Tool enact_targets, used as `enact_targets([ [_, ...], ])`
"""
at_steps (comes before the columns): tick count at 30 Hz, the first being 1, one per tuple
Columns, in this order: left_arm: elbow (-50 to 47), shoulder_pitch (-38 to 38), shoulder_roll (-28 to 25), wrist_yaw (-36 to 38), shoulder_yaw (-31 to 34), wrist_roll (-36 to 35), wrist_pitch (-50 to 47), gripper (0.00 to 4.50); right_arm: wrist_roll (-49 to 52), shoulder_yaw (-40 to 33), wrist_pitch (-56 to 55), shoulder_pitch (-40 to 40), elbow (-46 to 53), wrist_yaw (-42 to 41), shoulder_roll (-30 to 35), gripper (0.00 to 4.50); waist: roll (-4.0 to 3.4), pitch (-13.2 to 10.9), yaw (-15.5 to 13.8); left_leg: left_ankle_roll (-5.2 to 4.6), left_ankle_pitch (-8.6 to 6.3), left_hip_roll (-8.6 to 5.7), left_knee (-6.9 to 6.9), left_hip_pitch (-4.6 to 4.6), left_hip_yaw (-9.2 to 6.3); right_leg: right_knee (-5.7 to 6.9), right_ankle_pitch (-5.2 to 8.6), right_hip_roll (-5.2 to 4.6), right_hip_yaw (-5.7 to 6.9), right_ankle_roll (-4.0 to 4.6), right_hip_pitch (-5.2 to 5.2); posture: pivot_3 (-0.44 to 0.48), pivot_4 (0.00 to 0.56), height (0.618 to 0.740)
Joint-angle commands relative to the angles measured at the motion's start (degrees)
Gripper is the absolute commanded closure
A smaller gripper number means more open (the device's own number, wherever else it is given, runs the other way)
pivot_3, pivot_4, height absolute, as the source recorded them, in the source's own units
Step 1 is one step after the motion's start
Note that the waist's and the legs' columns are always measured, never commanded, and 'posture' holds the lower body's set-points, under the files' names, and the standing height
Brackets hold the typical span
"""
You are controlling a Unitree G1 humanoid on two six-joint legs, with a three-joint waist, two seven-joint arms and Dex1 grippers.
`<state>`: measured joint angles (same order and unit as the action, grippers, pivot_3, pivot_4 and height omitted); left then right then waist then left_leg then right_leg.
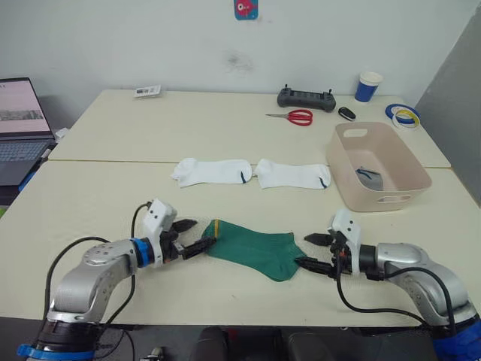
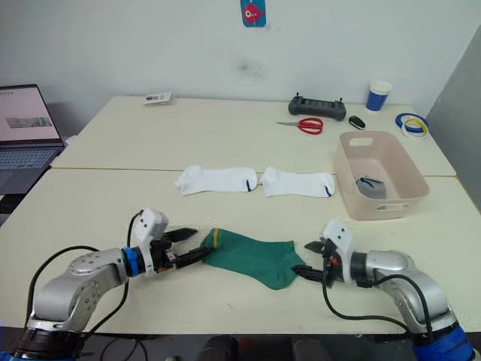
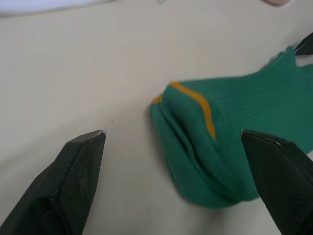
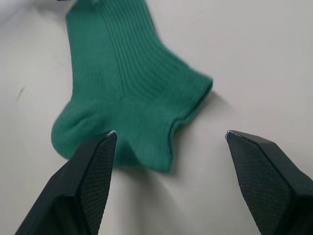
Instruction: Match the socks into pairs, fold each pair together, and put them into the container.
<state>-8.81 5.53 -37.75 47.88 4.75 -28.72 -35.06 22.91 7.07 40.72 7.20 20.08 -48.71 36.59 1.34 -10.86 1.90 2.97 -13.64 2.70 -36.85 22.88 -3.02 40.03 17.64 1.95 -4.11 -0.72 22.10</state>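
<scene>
Both arms reach in low over the near half of the cream table (image 1: 225, 128), forearms nearly level with its top and pointing toward each other. The left gripper (image 1: 194, 237) faces the yellow-banded end of a soft dark green ankle sock (image 1: 255, 250) that lies flat between the two grippers. Its two black fingers (image 3: 73, 181) are spread wide, one tip just beside that end of the sock and the other off to the side over bare table; they clamp nothing. The right gripper (image 1: 312, 252) comes in from the opposite side at the sock's cuff end. Its fingers (image 4: 93, 171) are also parted widely, one at the sock's edge (whether it actually presses on the fabric cannot be told) and the other well clear of it.

Farther back, near the middle of the table, two white ankle socks with small dark marks (image 1: 252, 173) lie flat end to end, nearly touching. To the robot's right of them stands the pale pink rectangular plastic tub (image 1: 391, 162), with grey fabric (image 1: 370, 178) resting on its floor. Beyond the tub sit red-handled scissors (image 1: 297, 116), a black handheld controller (image 1: 306, 98) and a blue paper cup (image 1: 368, 86).
</scene>
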Motion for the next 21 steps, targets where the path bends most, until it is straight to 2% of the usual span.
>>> enact_targets([
  [1,-1.5,-0.4,0.2,-0.6,-1.1,0.9,-0.4,0.52,-0.6,1.2,-1.2,-0.4,0.6,-0.4,0.5,0.68,0.00,0.0,0.0,0.00,0.00,0.00,0.00,0.00,0.00,0.00,0.00,0.00,0.00,0.00,0.00,0.000,0.150,0.740],
  [2,-1.8,-0.5,0.4,-0.6,-1.1,0.6,-0.5,0.69,-0.8,1.7,-1.5,-0.4,0.5,-0.7,0.4,0.68,0.00,0.0,0.0,0.00,0.00,0.00,0.00,-0.01,0.00,0.00,0.00,0.00,0.00,0.00,-0.01,0.000,0.150,0.740],
  [5,-2.9,-0.7,1.1,-0.7,-0.7,-0.6,-1.1,1.71,-0.8,2.6,-2.3,-0.3,0.0,-1.3,0.1,1.37,0.01,0.0,0.0,0.00,0.00,0.00,0.00,-0.02,0.00,-0.01,0.00,0.00,0.01,0.00,-0.02,0.000,0.150,0.740],
  [6,-3.4,-0.9,1.1,-0.6,-0.6,-0.9,-1.4,1.93,-1.0,2.8,-2.6,-0.2,-0.3,-1.5,0.0,1.56,0.01,0.0,0.0,0.00,0.00,0.00,0.00,-0.01,0.00,-0.01,0.00,0.00,0.01,-0.01,-0.02,0.000,0.150,0.740],
  [14,-6.4,-3.3,1.4,-1.3,0.3,-1.7,-2.4,4.47,-0.6,3.1,-3.3,1.4,-1.8,-2.8,-0.1,4.45,0.01,0.0,0.0,0.00,0.00,0.01,0.02,0.00,-0.02,-0.03,0.00,0.00,0.00,0.00,-0.01,0.000,0.150,0.740],
  [21,-12.8,-5.8,3.1,-3.6,0.3,-4.8,-6.0,4.49,0.9,1.4,-2.2,3.6,-3.4,-5.9,1.7,4.48,0.01,0.0,0.0,0.00,0.00,-0.01,0.01,0.02,0.00,-0.04,0.00,-0.01,-0.01,-0.01,-0.01,0.000,0.150,0.740],
])
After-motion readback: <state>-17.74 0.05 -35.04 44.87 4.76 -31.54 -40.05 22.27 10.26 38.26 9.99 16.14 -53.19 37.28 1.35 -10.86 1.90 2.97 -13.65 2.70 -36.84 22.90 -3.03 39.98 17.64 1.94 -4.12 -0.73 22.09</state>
